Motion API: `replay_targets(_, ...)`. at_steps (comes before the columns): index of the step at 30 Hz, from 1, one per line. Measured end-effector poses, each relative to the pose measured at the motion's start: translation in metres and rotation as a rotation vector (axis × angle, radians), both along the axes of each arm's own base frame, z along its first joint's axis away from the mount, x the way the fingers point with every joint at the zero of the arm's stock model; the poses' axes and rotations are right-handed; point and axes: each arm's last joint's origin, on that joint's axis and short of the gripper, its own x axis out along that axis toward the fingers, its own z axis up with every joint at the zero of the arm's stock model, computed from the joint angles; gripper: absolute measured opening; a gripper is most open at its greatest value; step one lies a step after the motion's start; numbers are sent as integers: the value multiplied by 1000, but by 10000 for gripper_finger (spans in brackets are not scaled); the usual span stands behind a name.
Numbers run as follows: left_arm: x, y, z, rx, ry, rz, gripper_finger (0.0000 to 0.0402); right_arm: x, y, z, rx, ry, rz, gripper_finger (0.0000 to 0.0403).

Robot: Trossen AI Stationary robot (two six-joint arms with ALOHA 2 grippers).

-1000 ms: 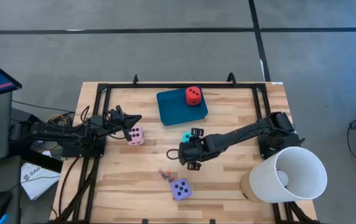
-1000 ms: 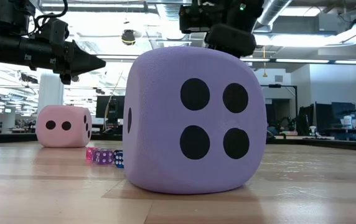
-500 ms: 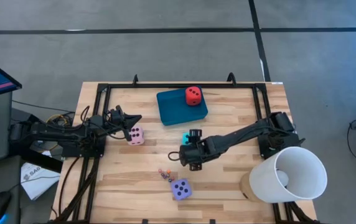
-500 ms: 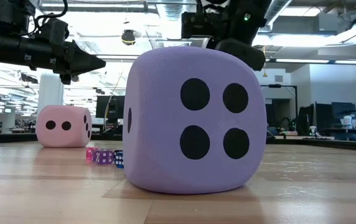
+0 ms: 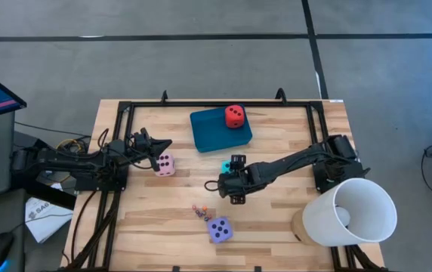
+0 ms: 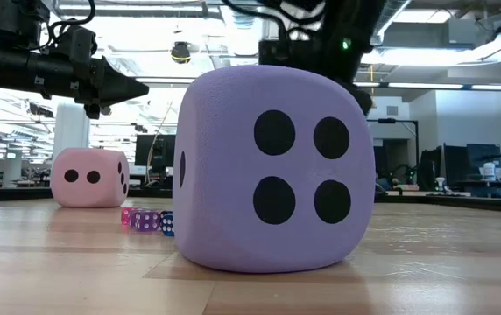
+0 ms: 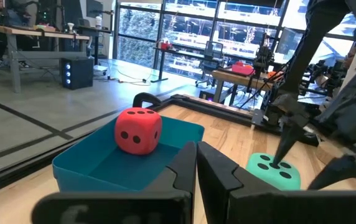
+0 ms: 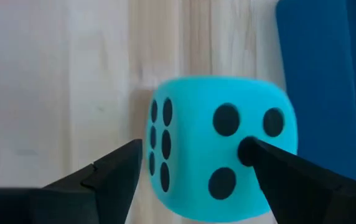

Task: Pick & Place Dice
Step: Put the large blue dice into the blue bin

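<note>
Right tool (image 8: 193, 171) has shifted toward turquoise die (image 8: 218, 146): fingers spread, one over it, die directly ahead; left tool (image 7: 196, 165) pressed together, farther off.

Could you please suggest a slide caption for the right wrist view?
Right tool open above the turquoise die on the wooden table, teal tray just beyond.

Over the last second the right arm's dark two-finger gripper (image 5: 233, 161) has come down a little toward the soft turquoise cube with dark pips (image 5: 224, 165). Its wrist has drawn in closer to that die, and the open fingers (image 8: 112, 171) are now one over it, one off to its side, above the surface.
</note>
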Motion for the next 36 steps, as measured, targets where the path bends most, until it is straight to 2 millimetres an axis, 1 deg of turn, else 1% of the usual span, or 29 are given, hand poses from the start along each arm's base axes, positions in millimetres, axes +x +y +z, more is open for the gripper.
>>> replay_targets(6,0,0,0,0,0,0,6,-6,-5,-13,-17,-1,-7,294)
replay_targets(8,0,0,0,0,0,0,6,-6,-5,-14,-14,-7,-8,287)
replay_targets(10,0,0,0,0,0,0,6,-5,-5,-14,-12,-14,-9,271)
replay_targets(13,0,0,0,0,0,0,6,-4,-6,-15,-11,-19,-13,224)
replay_targets(19,0,0,0,0,0,0,6,-2,-12,-15,12,-32,-55,84)
replay_targets(21,0,0,0,0,0,0,6,-2,-14,-15,18,-37,-61,53)
replay_targets(22,0,0,0,0,0,0,6,-1,-15,-15,18,-38,-64,45)
replay_targets(25,0,0,0,0,0,0,6,0,-15,-15,20,-46,-65,35)
replay_targets(30,0,0,0,0,0,0,6,1,-15,-15,11,-69,-73,34)
replay_targets(36,0,0,0,0,0,0,6,8,-16,-4,-14,-87,-80,19)
